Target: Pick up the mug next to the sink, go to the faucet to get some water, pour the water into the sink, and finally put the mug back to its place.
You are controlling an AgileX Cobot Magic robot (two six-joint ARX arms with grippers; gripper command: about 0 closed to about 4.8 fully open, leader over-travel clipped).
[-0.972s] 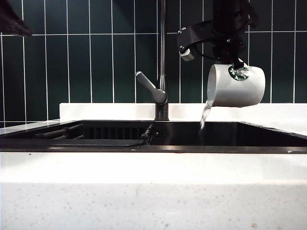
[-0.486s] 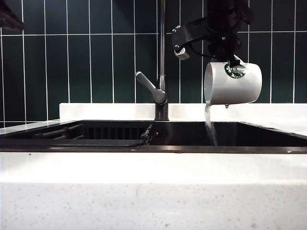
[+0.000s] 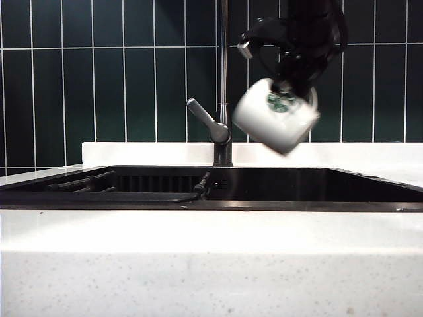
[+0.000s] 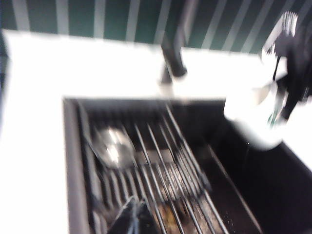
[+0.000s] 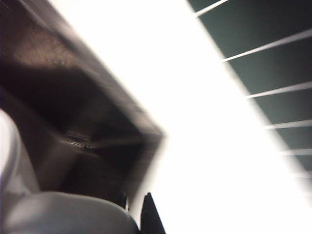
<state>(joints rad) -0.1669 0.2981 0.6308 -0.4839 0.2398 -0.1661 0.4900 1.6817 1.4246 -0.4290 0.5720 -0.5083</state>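
Mug tipped over sink, clamped in right gripper, no stream visible; left gripper closed, empty above sink rack; return pending.

No legible text; mug logo green, blurred.

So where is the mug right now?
In the exterior view the mug hangs tilted from the right gripper, above the sink, just right of the faucet.
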